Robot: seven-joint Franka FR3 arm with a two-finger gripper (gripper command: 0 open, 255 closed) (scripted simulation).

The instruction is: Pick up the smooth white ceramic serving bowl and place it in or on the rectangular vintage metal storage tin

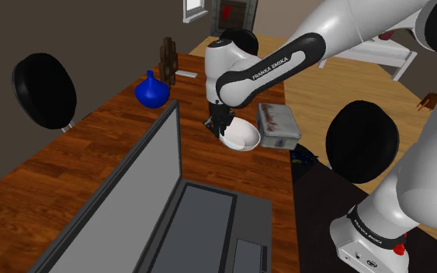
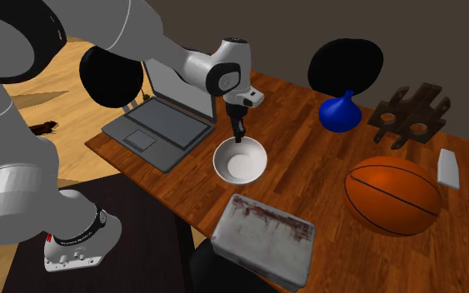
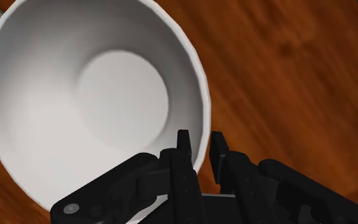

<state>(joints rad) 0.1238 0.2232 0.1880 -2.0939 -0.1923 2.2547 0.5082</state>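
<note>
Broadly, a long brown wooden counter (image 2: 303, 141) carried everything. The white Franka arm (image 1: 271, 66) with dark joints reached out over it. An open grey laptop (image 2: 162, 125) lay on the counter toward the second exterior view's left. An orange basketball (image 2: 393, 196) sat toward that view's right. The rectangular grey metal tin (image 2: 263, 237), its top smeared rust-red, lay at the counter's near edge in that view, close to the bowl but apart from it. The smooth white round bowl (image 2: 241, 160) sat upright between laptop and tin. Whether it rested on the counter or hung just above it could not be told. A small blue round-bellied vase (image 2: 339, 114) stood farther back, well apart from the bowl. The black two-finger tool (image 2: 238, 141) pinched the bowl's rim, with one of its fingers (image 3: 184, 153) inside the wall and the other outside.
</note>
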